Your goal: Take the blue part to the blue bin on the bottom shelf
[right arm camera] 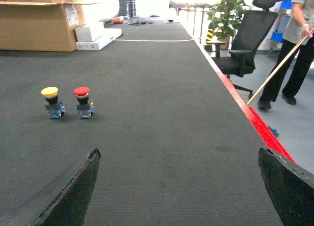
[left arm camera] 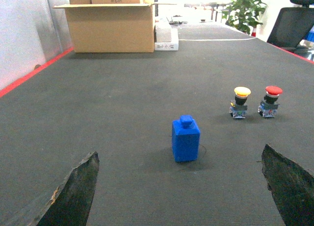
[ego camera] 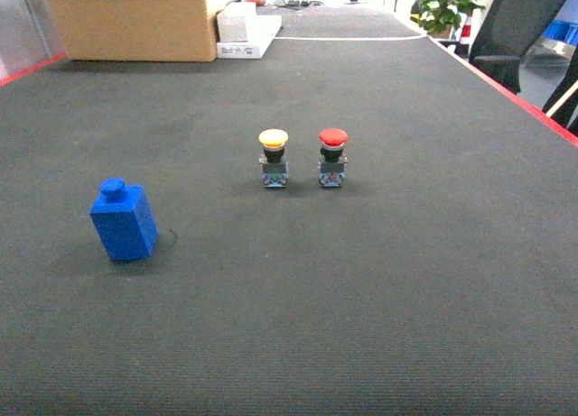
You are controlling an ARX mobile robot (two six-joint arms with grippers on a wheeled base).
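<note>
Blue part: upright block, top knob, on dark mat | left pincer released | right pincer released

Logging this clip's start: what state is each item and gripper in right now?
blue part: upright on the mat, untouched.
yellow-capped push-button: upright, left of the red one.
red-capped push-button: upright.
left gripper: open, empty, facing the blue part.
right gripper: open, empty.
cardboard box: flaps open.

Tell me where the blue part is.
The blue part stands on the dark mat, left in the head view, left of the yellow-capped push-button.
</note>
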